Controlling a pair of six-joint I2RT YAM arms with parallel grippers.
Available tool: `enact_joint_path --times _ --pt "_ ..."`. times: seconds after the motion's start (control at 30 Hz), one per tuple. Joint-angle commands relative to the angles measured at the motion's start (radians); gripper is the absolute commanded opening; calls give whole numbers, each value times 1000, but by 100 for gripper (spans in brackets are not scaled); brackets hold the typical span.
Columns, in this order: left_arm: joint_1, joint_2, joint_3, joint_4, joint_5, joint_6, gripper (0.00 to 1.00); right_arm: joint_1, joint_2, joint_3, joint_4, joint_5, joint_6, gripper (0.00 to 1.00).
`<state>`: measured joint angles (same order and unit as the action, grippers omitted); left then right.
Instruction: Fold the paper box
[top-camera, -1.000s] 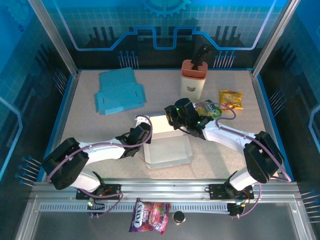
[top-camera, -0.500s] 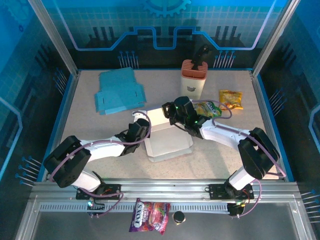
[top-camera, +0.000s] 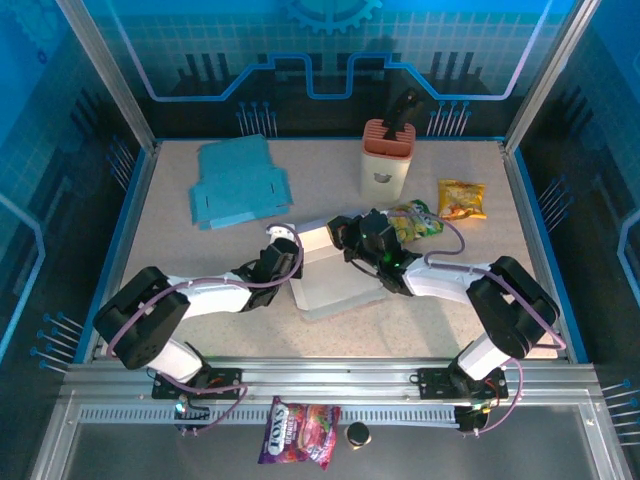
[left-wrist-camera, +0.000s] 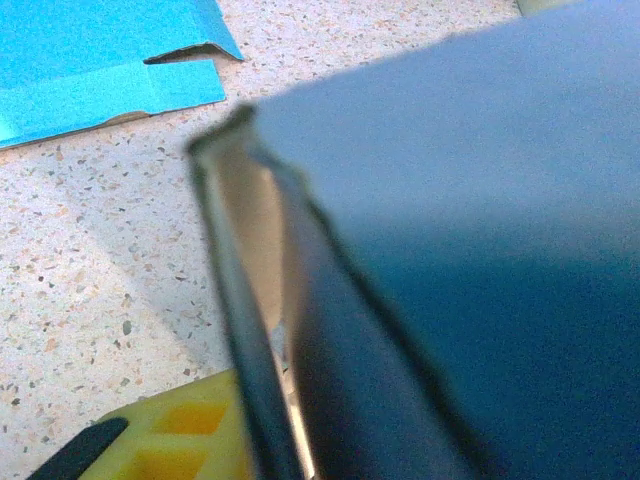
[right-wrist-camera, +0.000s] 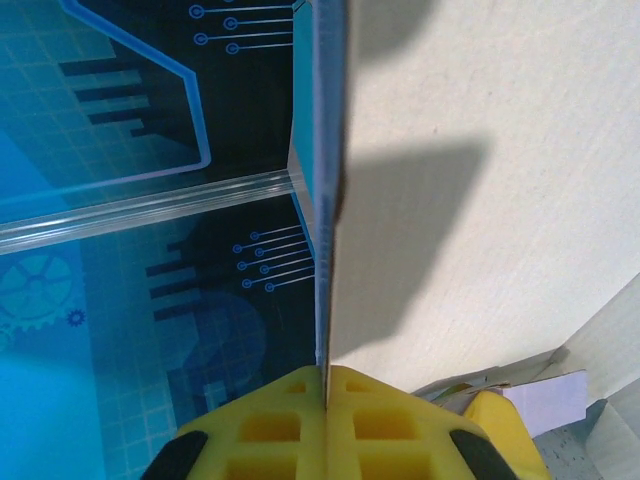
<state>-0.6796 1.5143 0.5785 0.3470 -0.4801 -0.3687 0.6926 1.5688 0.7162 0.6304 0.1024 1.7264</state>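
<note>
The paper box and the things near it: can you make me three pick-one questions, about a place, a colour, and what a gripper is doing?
1. Where does the flat blue cardboard lie? A. back left. B. front right. C. in the middle.
2. What colour is the paper box? A. red. B. green. C. white.
3. The right gripper is: A. wide open. B. shut on the box's flap. C. holding a snack bag.
Answers: A, it lies far back on the left; C, it looks white from above; B, the right wrist view shows it pinching the flap.
</note>
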Motion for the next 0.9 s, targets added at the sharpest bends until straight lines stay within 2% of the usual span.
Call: enact_joint_path --times 0.0,0.47,0.6,0.7,0.83,0.87 --pt "-8 15 -14 28 23 -31 30 -6 -32 -39 69 -21 -16 0" --pt "-56 87 14 40 -71 -53 28 -15 -81 -107 40 -53 -7 0" --pt "-58 113 28 53 -94 -65 24 -15 -81 -112 40 -56 1 0" --pt "-58 138 39 66 -108 -71 17 -15 -80 -113 34 -62 8 0" --pt "-64 165 47 96 -109 -67 0 -15 -75 -110 33 -66 15 0" --pt "-66 169 49 104 -112 -62 0 -15 -75 -107 30 -67 15 0"
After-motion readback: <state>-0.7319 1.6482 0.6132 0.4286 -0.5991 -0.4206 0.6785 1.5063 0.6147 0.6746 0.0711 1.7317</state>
